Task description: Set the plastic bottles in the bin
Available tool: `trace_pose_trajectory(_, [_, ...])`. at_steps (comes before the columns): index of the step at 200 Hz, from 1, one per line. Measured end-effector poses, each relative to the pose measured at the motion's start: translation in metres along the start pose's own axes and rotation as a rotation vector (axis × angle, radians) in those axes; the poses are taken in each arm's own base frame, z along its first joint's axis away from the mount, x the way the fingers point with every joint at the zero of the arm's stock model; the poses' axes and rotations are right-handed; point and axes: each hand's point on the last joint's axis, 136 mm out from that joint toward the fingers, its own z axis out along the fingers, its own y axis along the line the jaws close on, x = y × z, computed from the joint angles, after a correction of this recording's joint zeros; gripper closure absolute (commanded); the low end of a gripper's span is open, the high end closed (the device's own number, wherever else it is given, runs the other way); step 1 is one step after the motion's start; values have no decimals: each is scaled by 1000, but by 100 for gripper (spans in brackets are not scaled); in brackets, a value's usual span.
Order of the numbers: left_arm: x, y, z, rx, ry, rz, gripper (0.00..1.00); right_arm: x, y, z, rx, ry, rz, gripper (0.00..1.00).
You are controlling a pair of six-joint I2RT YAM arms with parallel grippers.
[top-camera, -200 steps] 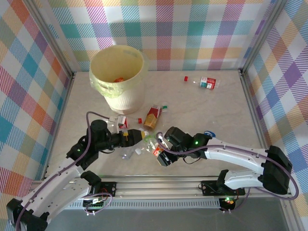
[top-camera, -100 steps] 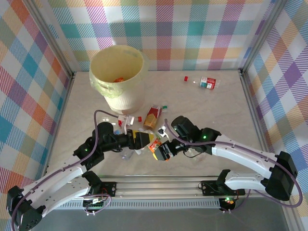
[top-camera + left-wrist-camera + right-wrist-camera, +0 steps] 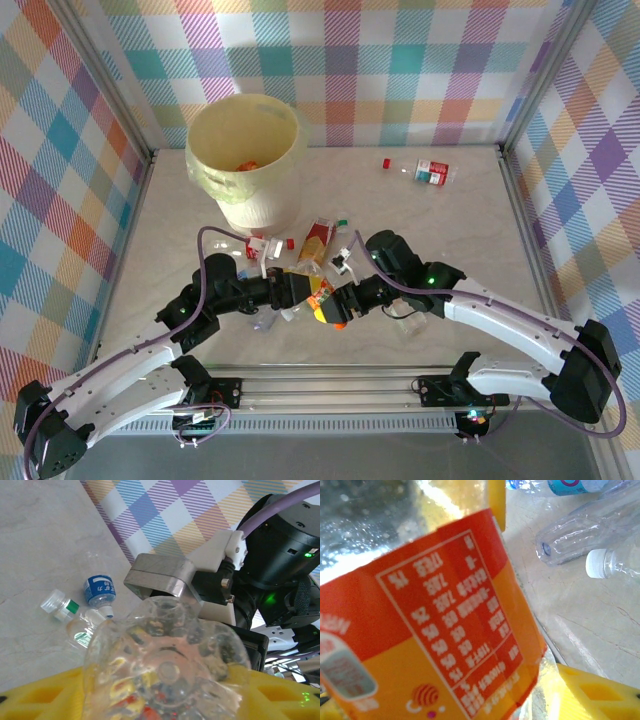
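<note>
Orange-labelled bottle (image 3: 324,302) over the worktop (image 3: 470,230): right jaws clamped on it, left jaws around its base, grip unclear. Bin (image 3: 262,205) shows little inside; several plastic bottles (image 3: 432,172) lie scattered, unbinned.

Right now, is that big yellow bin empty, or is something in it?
Not empty. The top view shows something orange-red lying inside the bin, near its front wall; what else it holds, cannot tell.

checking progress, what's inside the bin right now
Inside the bin, one orange-red item lies at the bottom, too small to identify. The near wall hides the rest of its floor.
</note>
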Motion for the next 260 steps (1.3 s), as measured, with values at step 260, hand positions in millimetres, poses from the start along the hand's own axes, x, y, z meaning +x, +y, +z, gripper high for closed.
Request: trace_pose_trajectory(260, [-165, 9, -5, -574, -31, 86, 54, -75, 48, -131, 536, -549, -622, 0])
